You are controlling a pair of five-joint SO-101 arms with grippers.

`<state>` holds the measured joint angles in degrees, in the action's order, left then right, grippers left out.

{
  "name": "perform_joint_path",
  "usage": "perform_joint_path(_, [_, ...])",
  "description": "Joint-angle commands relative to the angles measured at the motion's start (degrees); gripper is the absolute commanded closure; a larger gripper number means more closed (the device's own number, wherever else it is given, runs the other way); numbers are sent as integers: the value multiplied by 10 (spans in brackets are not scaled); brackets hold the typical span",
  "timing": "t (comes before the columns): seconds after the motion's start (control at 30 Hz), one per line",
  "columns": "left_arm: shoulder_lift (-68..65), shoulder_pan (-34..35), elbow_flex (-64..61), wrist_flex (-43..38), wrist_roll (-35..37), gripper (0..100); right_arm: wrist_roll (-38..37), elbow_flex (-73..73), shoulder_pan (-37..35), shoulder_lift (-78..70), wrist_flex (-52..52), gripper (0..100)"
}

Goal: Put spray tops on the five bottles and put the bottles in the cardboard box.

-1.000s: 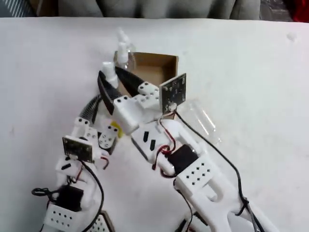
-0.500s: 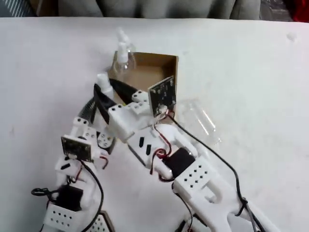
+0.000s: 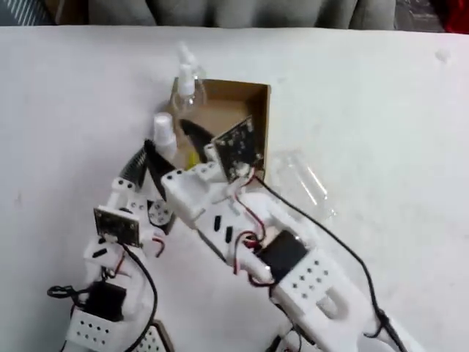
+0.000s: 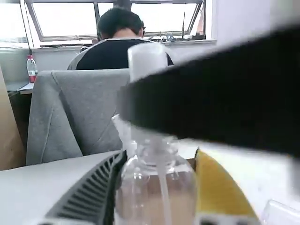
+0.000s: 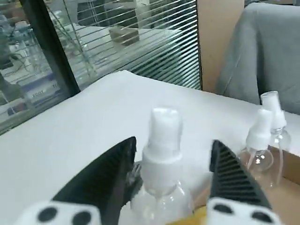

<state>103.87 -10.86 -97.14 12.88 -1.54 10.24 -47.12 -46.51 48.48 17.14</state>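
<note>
Swinging back from the cardboard box [image 3: 249, 92], the right gripper [image 5: 172, 143] is straddling, fingers spread, the spray top [image 5: 164, 126] of a bottle [image 3: 163, 139] the left gripper [image 4: 159, 159] is pinching just outside the box.

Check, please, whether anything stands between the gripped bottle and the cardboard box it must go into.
One finger of the right gripper does. The bottle, in the left gripper, stands beside the cardboard box; the right gripper straddles its top, and two bottles fill only one corner.

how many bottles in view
4: a topped bottle in the left gripper, two topped bottles at the cardboard box's far corner, one bare bottle lying beside it. Others may be hidden.
</note>
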Motion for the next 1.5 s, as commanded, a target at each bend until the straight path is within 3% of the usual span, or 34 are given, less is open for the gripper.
perform_joint_path(0.0, [10, -2, 2, -8, -1, 980, -9, 86, -8, 49, 128, 725])
perform_joint_path(0.3, [10, -2, 2, -8, -2, 980, -4, 112, -7, 123, 314, 708])
perform_joint_path(0.4, [10, -1, 2, -8, -2, 980, -4, 112, -7, 147, 364, 766])
perform_joint_path(0.6, [10, -1, 2, -7, -2, 980, -7, 111, -7, 190, 431, 993])
perform_joint_path(0.73, [9, -2, 2, 8, -2, 980, -9, 111, 26, 210, 485, 967])
perform_joint_path(0.93, [9, -2, 2, 8, -2, 980, -9, 112, 104, 185, 407, 982])
perform_joint_path(1.27, [9, -2, 2, 9, -2, 980, -8, 222, 99, -14, 217, 982])
perform_joint_path(1.47, [9, -3, 2, 21, -2, 980, -9, 342, 49, -131, 203, 982])
